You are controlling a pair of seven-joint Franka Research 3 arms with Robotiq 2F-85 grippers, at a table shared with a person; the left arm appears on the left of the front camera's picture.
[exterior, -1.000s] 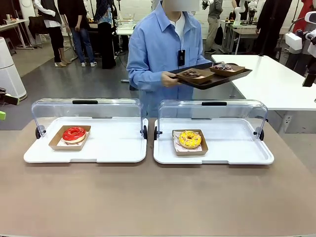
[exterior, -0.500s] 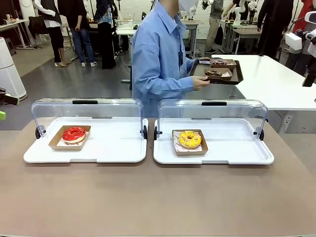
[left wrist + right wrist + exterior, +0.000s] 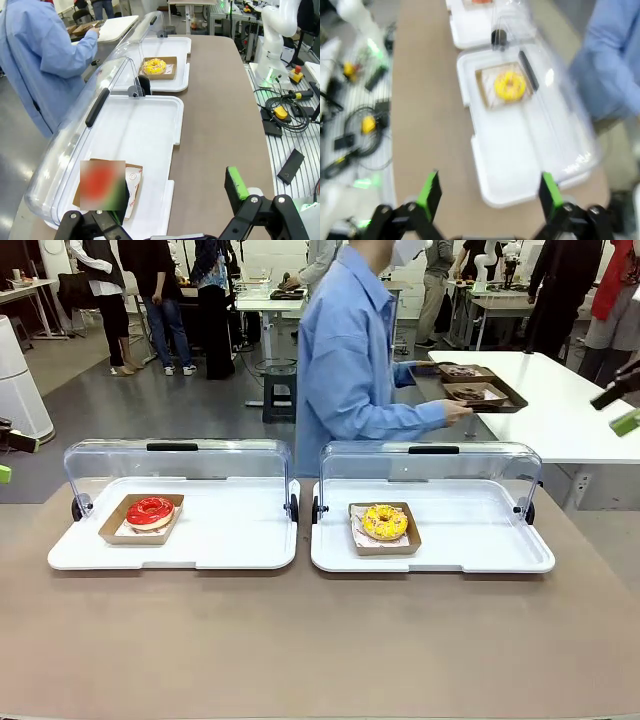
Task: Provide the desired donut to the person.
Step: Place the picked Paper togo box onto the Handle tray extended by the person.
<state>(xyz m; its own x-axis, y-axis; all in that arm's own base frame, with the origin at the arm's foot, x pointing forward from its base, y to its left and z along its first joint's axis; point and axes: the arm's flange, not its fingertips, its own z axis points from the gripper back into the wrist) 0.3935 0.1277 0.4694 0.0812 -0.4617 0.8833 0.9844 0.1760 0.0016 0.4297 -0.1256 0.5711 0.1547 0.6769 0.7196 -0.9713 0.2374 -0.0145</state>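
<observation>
A red-iced donut (image 3: 150, 511) lies in a cardboard tray inside the left white display case (image 3: 230, 545). In the right case (image 3: 470, 545) a yellow donut (image 3: 385, 522) lies in its own cardboard tray. The person (image 3: 350, 370) in the light blue shirt stands behind the cases, turned toward picture right, holding a dark tray (image 3: 505, 398) of brown donuts over a white table. My left gripper (image 3: 170, 205) hangs open above the left case's near end, by the red donut (image 3: 100, 182). My right gripper (image 3: 490, 192) is open, high up beyond the right case's right end.
Both cases have their clear lids (image 3: 175, 462) raised at the far side. The brown table (image 3: 320, 640) in front of the cases is bare. A white table (image 3: 570, 410) stands at the back right. Cables and tools lie on a slatted metal platform beside the table (image 3: 280, 110).
The person has turned toward picture right and carried the dark tray over the white table. My right gripper's fingers have come into the front view at the right edge.
</observation>
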